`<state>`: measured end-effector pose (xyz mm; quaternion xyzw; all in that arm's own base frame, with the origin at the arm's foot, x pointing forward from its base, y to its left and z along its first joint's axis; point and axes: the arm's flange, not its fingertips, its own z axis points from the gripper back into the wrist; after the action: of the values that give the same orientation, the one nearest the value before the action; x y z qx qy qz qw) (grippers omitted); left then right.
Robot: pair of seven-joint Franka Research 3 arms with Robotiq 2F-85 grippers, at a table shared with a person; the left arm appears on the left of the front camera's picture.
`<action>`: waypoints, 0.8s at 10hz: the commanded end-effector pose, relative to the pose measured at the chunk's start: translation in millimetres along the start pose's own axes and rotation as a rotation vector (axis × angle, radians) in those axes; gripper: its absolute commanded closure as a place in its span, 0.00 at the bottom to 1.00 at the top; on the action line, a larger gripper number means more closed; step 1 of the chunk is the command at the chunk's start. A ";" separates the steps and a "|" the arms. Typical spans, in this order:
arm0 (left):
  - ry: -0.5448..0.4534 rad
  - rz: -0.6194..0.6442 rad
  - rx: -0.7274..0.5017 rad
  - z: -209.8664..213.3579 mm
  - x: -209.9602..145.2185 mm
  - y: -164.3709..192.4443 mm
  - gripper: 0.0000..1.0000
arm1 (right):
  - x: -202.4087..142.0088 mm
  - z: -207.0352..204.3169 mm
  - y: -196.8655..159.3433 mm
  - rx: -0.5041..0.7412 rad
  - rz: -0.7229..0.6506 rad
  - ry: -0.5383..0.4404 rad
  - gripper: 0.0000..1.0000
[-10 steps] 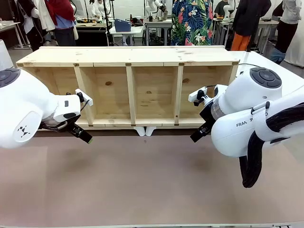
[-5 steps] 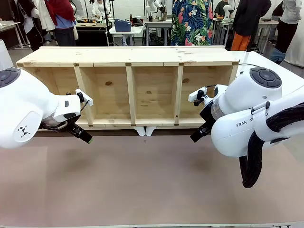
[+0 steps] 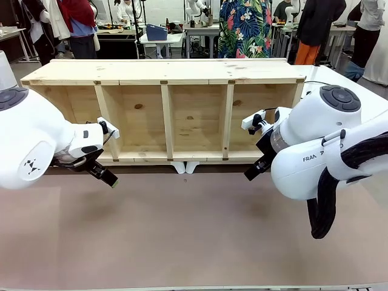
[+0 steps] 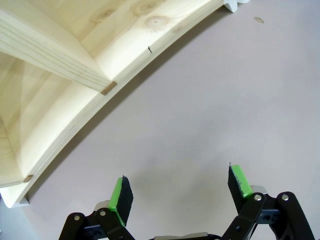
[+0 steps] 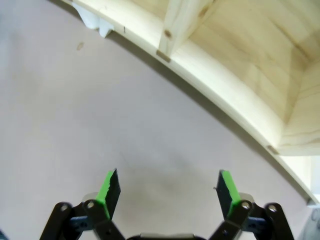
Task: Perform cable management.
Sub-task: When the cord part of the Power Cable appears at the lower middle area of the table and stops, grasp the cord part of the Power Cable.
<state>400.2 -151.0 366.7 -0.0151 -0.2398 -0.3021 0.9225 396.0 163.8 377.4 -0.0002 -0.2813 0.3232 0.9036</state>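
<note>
The left gripper (image 3: 108,177) hangs low at the left of the front view, just in front of the wooden shelf (image 3: 163,73) that lies on its side across the worktop (image 3: 194,236). In the left wrist view, the left gripper (image 4: 179,182) has its green-padded fingers (image 4: 120,196) spread wide with nothing between them. Bare worktop lies beyond them, and the shelf's front edge curves across the upper left.

The right gripper (image 3: 250,176) sits at the right of the front view, near the shelf's rightmost compartment. In the right wrist view, the right gripper (image 5: 168,184) also has its fingers (image 5: 226,187) wide apart and holds nothing. The shelf's edge runs across the upper right there.

A short run of thin black cable (image 3: 315,83) shows at the upper right of the front view. It curves over a white surface just behind the shelf's right end, above the right arm and well apart from both pairs of fingers. Its plug cannot be made out.
</note>
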 end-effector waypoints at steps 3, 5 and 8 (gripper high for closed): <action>-0.029 -0.031 -0.002 59.7 -20.9 12.1 0.00 | -23.5 56.9 8.8 -0.099 -0.007 -0.002 0.00; -0.060 -0.043 0.055 92.1 -36.2 12.8 0.00 | -36.1 88.2 10.6 -0.111 -0.021 0.022 0.00; -0.089 -0.045 0.202 136.0 -63.2 6.9 0.00 | -59.6 137.0 8.8 -0.163 -0.064 0.018 0.00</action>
<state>369.7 -102.5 491.3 0.0427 -0.3040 -0.3087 0.9003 348.7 138.9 487.9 -0.0575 -0.2948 0.2870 0.9096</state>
